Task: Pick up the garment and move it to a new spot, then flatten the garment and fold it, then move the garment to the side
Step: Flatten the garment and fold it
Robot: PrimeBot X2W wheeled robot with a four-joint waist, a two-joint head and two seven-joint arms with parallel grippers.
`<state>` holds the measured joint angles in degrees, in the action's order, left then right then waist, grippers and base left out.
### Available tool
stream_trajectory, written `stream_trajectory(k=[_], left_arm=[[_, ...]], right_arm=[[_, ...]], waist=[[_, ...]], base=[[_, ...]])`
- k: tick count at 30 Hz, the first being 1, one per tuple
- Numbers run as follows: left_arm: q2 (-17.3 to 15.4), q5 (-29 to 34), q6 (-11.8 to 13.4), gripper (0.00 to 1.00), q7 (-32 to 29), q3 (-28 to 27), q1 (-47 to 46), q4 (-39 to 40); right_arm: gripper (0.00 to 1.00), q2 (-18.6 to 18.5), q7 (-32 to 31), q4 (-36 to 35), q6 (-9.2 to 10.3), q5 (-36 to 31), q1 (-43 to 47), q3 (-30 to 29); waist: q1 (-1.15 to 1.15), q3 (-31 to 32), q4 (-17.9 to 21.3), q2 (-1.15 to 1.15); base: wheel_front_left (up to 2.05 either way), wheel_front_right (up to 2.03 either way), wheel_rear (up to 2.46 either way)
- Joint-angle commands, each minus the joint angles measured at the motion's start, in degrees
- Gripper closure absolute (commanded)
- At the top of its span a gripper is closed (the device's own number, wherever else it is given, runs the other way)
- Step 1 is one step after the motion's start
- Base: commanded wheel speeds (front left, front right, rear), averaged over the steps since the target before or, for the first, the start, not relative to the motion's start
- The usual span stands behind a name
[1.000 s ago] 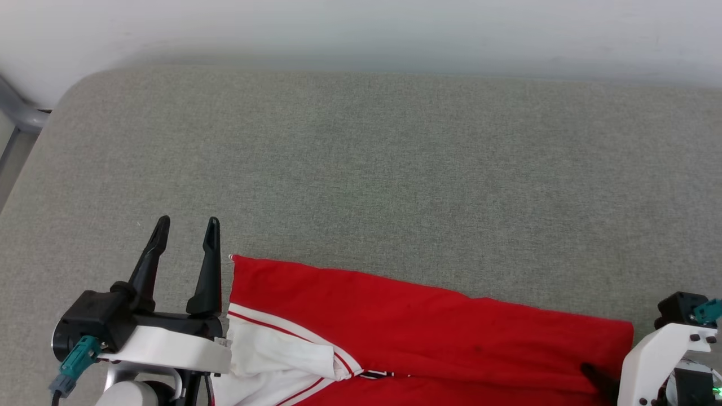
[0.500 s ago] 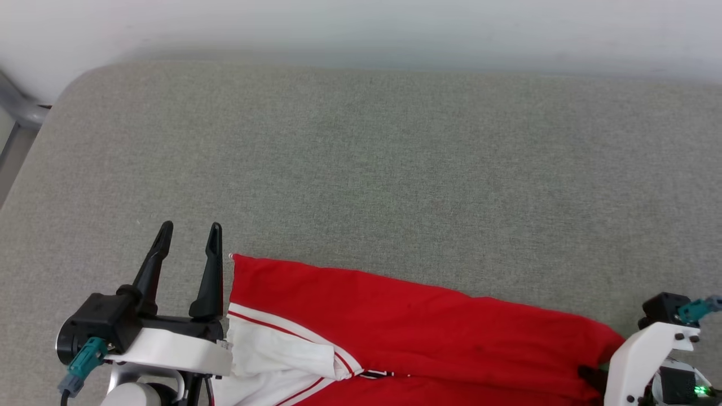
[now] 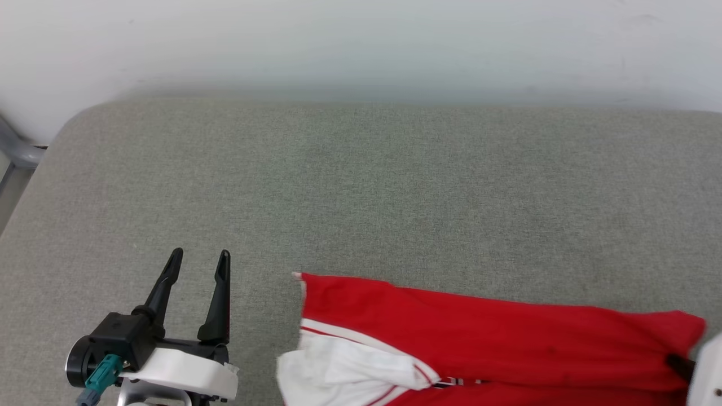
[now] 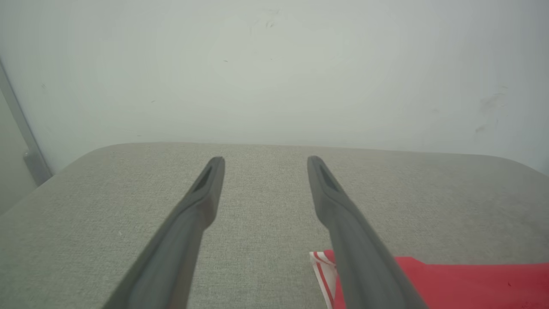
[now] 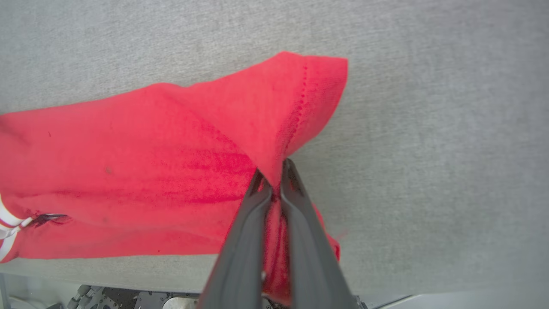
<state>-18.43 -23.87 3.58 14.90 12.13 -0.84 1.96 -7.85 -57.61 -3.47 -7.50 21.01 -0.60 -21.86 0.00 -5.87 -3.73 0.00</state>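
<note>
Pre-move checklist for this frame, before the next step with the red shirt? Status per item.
1. Right gripper grip on garment: ok, shut on the red hem corner.
2. Left gripper free: ok, open, empty, apart from the cloth.
3. Garment flat: not ok, white sleeve bunched, gripped corner raised.
4. Space on grey surface beyond the garment: ok.
5. All layers in the grip: cannot tell.

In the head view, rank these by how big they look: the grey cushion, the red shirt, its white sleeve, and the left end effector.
1. grey cushion
2. red shirt
3. left end effector and white sleeve: these look alike, and both are cut off by the bottom edge, so unranked.
</note>
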Motion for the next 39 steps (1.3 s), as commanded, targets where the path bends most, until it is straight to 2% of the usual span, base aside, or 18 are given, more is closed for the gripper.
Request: stream_trajectory(k=[1,6,9,13,16,20,27,37,39], left_arm=[[0.13,0.02,0.05,0.0,0.36,0.01,0.52,-0.13],[-0.03,-0.17,0.34,0.0,0.28,0.21,1.01,-0.45],[0.04,-0.33,-0.01,0.0,-0.07,0.71,0.96,-0.6],[0.03,-0.38,0.3,0.0,-0.33,1.0,0.98,-0.68],[-0.15,-0.43,0.45,0.0,-0.48,1.11,1.07,-0.54],[-0.29,-0.38,0.4,0.0,-0.73,1.33,0.39,-0.14],[0.25,-0.52,-0.08,0.0,-0.88,2.23,-1.26,-0.4],[0.59,-0.83,-0.92,0.0,-0.5,2.72,-3.62,-1.97],[0.56,-0.9,-1.02,0.0,-0.45,2.65,-3.77,-1.96]], right_arm=[[1.0,-0.53,-0.43,-0.59,0.02,-0.46,0.5,-1.52],[1.0,0.93,-2.65,-1.02,0.02,1.25,-0.43,-5.51],[1.0,2.1,-5.1,-1.12,0.02,4.0,-0.38,-5.35],[1.0,4.37,-9.42,-0.35,0.02,10.84,-0.62,-5.6],[1.0,4.95,-12.99,1.59,0.02,18.95,-0.89,-5.21],[1.0,5.04,-13.64,6.1,0.02,31.16,-1.14,-1.74],[1.0,5.02,-10.19,10.23,0.02,45.35,-2.74,8.18],[1.0,5.01,-2.61,12.94,0.01,51.57,-8.62,24.86],[1.0,5.01,-1.65,13.28,0.01,52.57,-9.54,26.52]], waist=[[0.0,0.18,0.02,0.0],[0.0,0.83,0.45,0.0],[0.0,1.38,0.42,0.0],[0.0,2.14,0.37,0.0],[0.0,2.42,0.19,0.0],[0.0,2.12,-0.46,0.0],[0.0,0.88,-2.82,0.0],[0.0,-1.19,-6.22,0.0],[0.0,-1.63,-6.47,0.0]], base=[[0.0,0.0,0.0],[0.0,0.0,0.0],[0.0,0.0,0.0],[0.0,0.0,0.0],[0.0,0.0,0.0],[0.0,0.0,0.0],[0.0,0.0,0.0],[0.0,0.0,0.0],[0.0,0.0,0.0]])
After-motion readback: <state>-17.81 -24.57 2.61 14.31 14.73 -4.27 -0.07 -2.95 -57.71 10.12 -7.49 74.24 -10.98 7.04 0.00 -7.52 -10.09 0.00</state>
